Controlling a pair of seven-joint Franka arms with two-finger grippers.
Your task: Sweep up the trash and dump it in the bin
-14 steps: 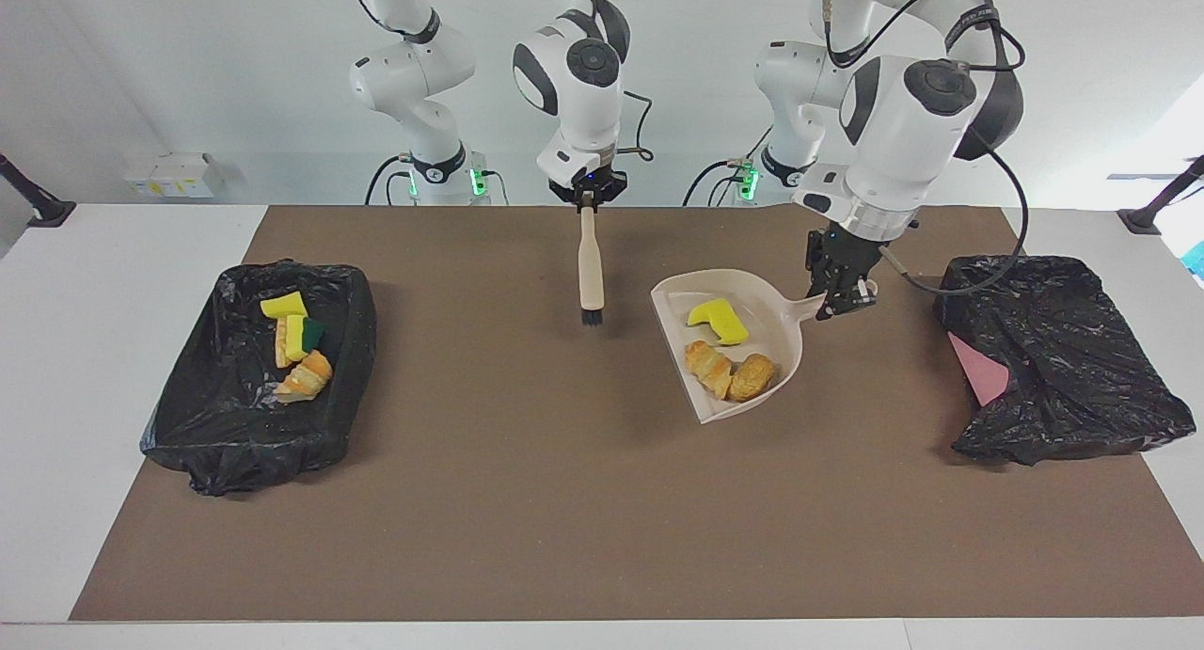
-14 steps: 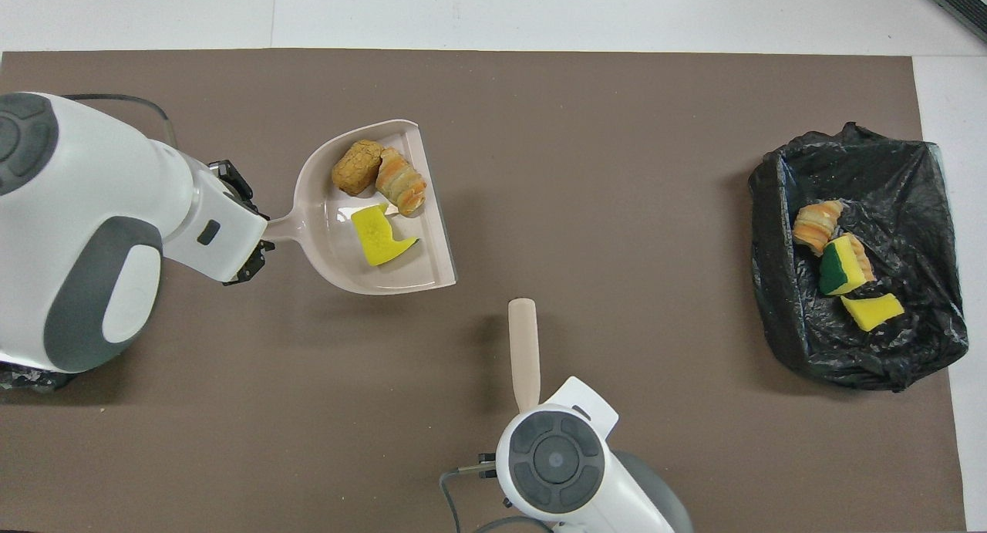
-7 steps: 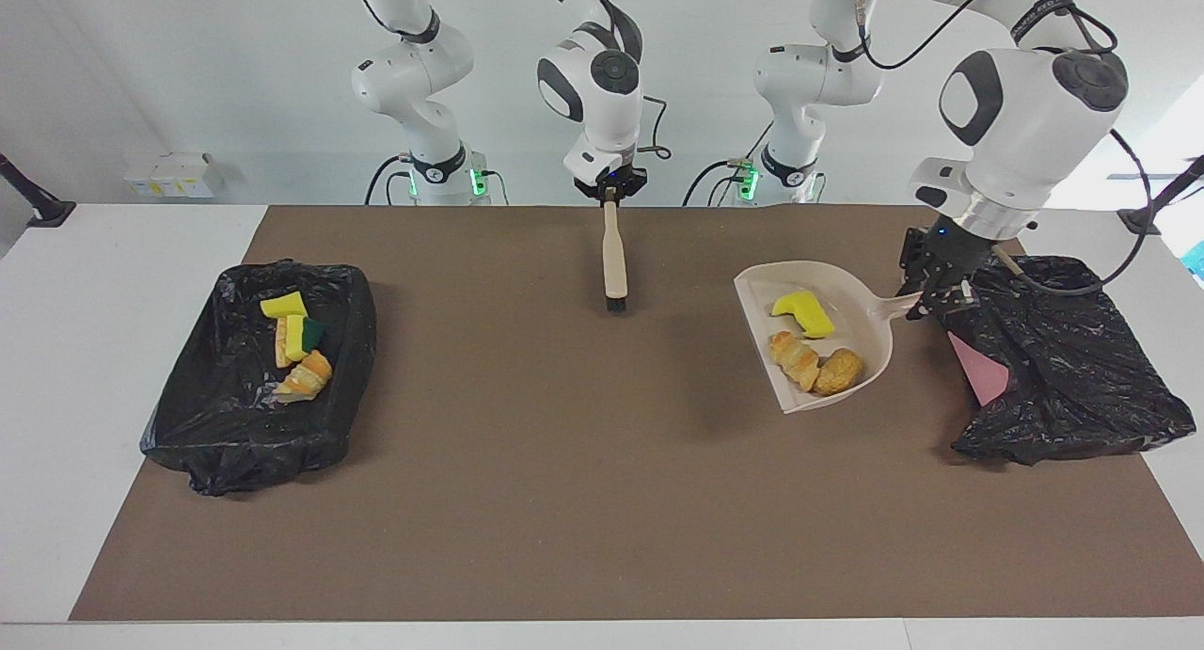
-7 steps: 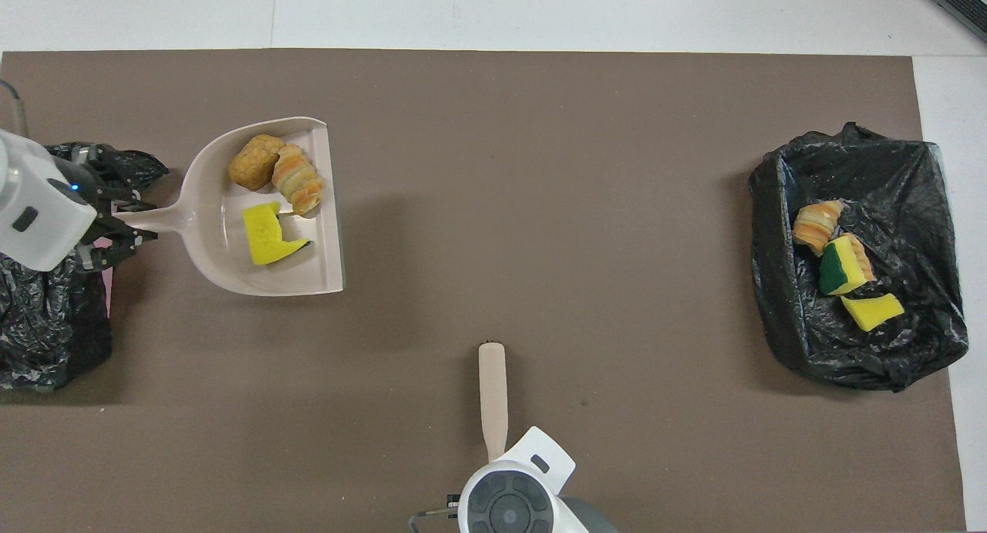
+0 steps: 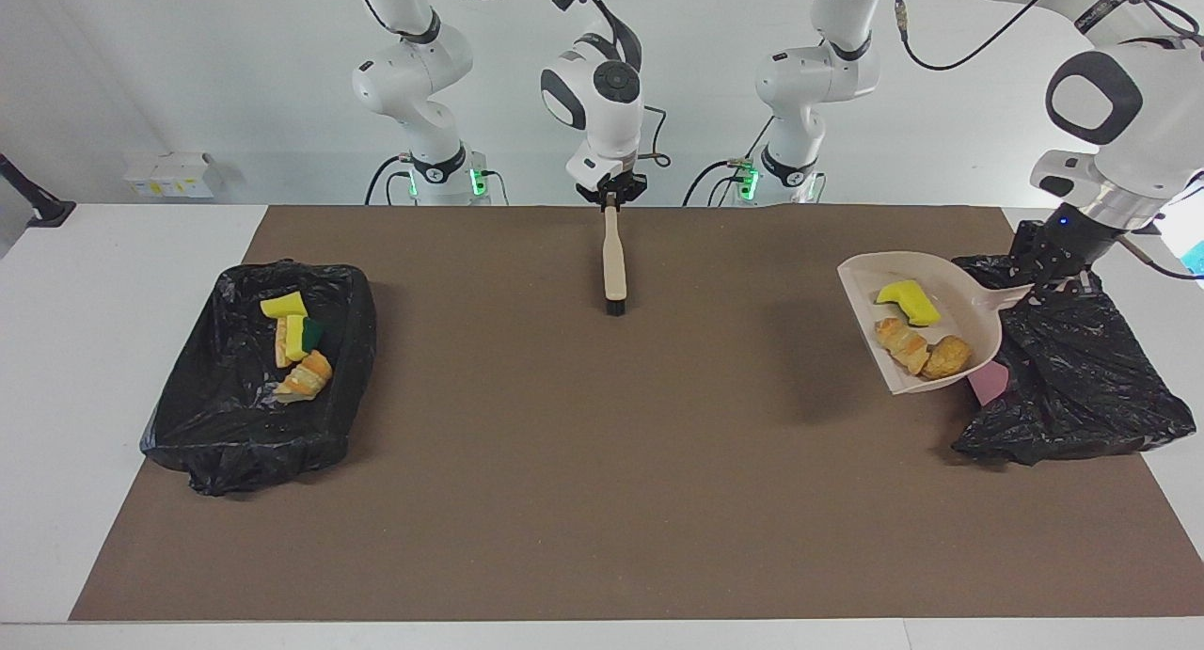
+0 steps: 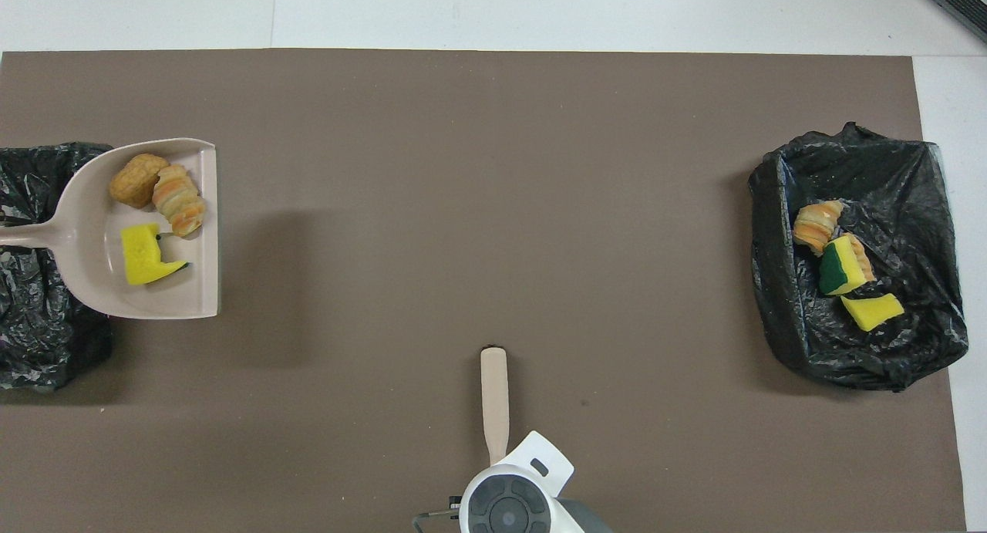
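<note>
Beige plastic marks both tools on a brown mat. Closest to the robots, the right gripper [image 5: 611, 197] hangs low over the mat's edge, clamped shut on the handle of a small brush [image 5: 613, 260] that points out from it toward the table's middle, bristles near the mat; this arm looks to be waiting. The left gripper [image 5: 1052, 276] is over the black-lined bin [image 5: 1082, 387] at the left arm's end of the table, closed tight on the handle of a dustpan [image 5: 978, 302] held in the air. The pan's scoop reaches out from that gripper toward the table's middle, its mouth over the mat beside the bin's edge. Three pieces of trash ride in it: a yellow sponge chunk [image 5: 908, 301] and two golden-brown pastry bits [image 5: 926, 349]. Well apart from both grippers, at the right arm's end, a second black-lined bin [image 5: 254, 415] already holds four pieces [image 5: 295, 341], sponge and pastry. No trash is left on the mat, so sweeping appears done; what remains, by my reading, is tipping this last load into the bin.
</note>
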